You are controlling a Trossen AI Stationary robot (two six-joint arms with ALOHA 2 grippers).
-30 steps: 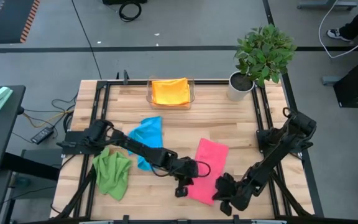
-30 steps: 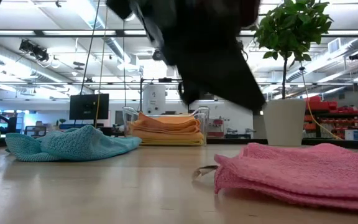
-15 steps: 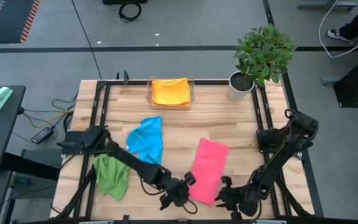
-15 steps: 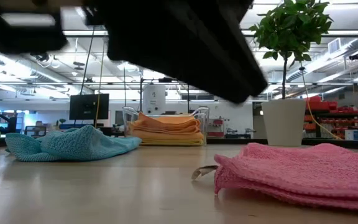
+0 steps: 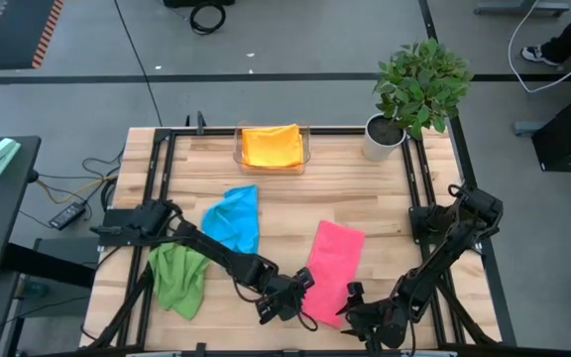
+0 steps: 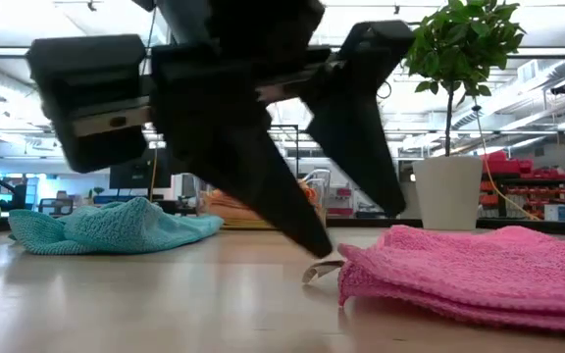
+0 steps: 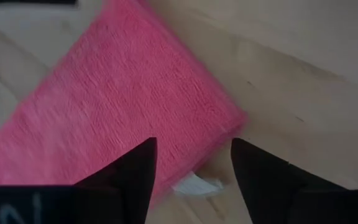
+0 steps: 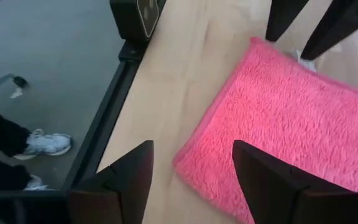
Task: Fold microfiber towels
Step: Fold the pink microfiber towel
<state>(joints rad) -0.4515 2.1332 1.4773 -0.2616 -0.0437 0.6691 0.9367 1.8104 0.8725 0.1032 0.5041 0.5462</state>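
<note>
Released pink towel [image 5: 331,270], folded flat.

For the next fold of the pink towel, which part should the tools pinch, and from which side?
Probably the two near-edge corners of the pink towel, from the table's front edge. It lies flat, folded into a long strip, and the open left tool and right tool hover at that end, holding nothing.

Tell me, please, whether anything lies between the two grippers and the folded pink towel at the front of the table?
Nothing visible does. The left gripper and right gripper, both open, flank the near end of the pink towel, with only bare table between them and the cloth.
</note>
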